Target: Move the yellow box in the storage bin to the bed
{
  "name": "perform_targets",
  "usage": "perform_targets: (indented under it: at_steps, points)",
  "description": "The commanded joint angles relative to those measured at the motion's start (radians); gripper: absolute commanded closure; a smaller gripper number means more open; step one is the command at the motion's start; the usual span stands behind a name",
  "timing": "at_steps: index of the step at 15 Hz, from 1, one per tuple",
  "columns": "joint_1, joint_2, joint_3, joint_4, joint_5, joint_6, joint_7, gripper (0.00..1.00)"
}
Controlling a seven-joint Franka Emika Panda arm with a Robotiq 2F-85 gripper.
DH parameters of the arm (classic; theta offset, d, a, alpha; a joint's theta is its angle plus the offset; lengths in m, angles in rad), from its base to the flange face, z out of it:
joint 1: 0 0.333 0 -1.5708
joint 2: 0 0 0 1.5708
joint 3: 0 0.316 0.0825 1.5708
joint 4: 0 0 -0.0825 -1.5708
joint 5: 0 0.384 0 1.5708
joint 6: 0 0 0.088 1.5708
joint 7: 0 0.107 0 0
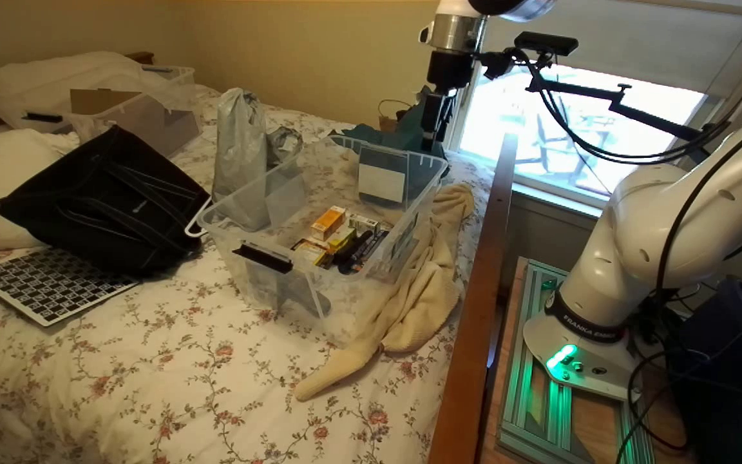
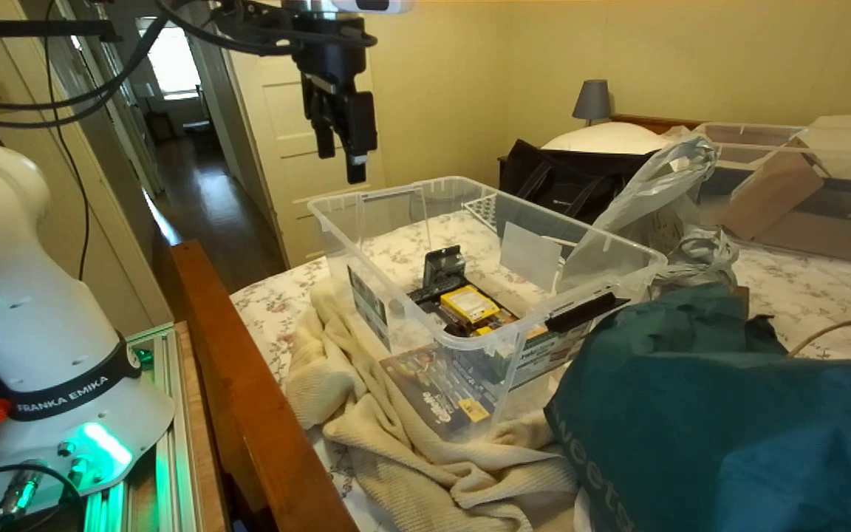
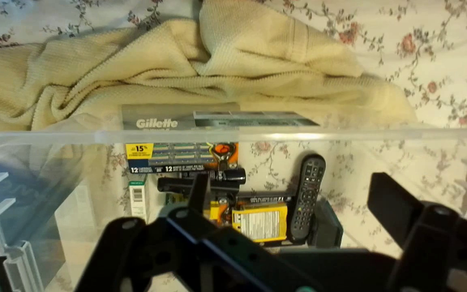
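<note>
Storage bin [image 3: 318, 135], clear plastic: stood on the bed [image 1: 248, 412]. Yellow box [image 3: 262, 222]: lay inside the bin, printed panel facing up. Remote control [image 3: 309, 190]: lay inside the bin. Gillette pack [image 3: 183, 158]: sat inside the bin, close to one wall. Gripper [image 2: 340, 159]: hung higher than the bin's rim, jaws wide apart. Cream cloth [image 2: 366, 421]: lay rumpled along the bin. Teal bag [image 2: 728, 414]: rested by one end of the bin.

The bent arm [image 1: 635, 225] holds its hand [image 2: 341, 165] pointing downward, fingers [image 3: 393, 206] spread wide apart.
</note>
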Motion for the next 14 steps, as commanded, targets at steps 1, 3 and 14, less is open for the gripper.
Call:
perform_targets:
  at_steps: [1,3,14]
  points:
    - [-0.024,0.122,0.039,0.084,0.046,0.1,0.129,0.0]
    - [-0.033,0.186,0.061,0.11,0.033,0.192,0.212,0.0]
    - [-0.054,0.474,0.114,0.231,-0.026,0.487,0.515,0.0]
